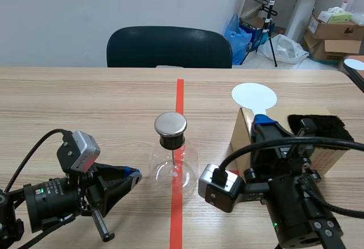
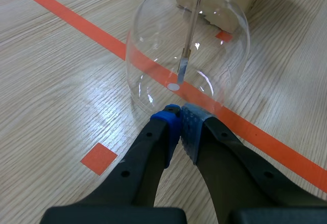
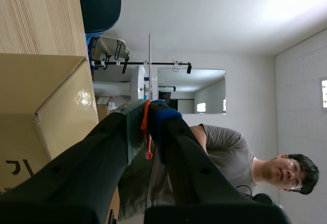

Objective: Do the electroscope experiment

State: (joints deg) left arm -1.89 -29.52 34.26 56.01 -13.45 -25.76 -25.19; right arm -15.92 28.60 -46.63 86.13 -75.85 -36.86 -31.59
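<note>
The electroscope, a clear glass flask (image 1: pixel 173 166) with a round metal cap (image 1: pixel 170 124), stands on the red tape line at the table's middle. In the left wrist view the flask (image 2: pixel 153 45) is just ahead of my fingertips, its thin rod and foil strip (image 2: pixel 184 63) hanging inside. My left gripper (image 1: pixel 135 175) (image 2: pixel 180 119) lies low beside the flask's left, shut on nothing. My right gripper (image 1: pixel 264 121) (image 3: pixel 148 106) is raised and shut on the orange handle (image 3: pixel 146 132) of a white disc paddle (image 1: pixel 254 96), which stands upright and shows edge-on (image 3: pixel 149 65) only in the right wrist view.
A cardboard box (image 1: pixel 243 132) (image 3: pixel 46 106) sits right of the flask with a black fuzzy cloth (image 1: pixel 321 125) on it. A dark chair (image 1: pixel 169 47) stands across the table. Boxes and a stand clutter the back right. A person (image 3: pixel 225 147) shows in the right wrist view.
</note>
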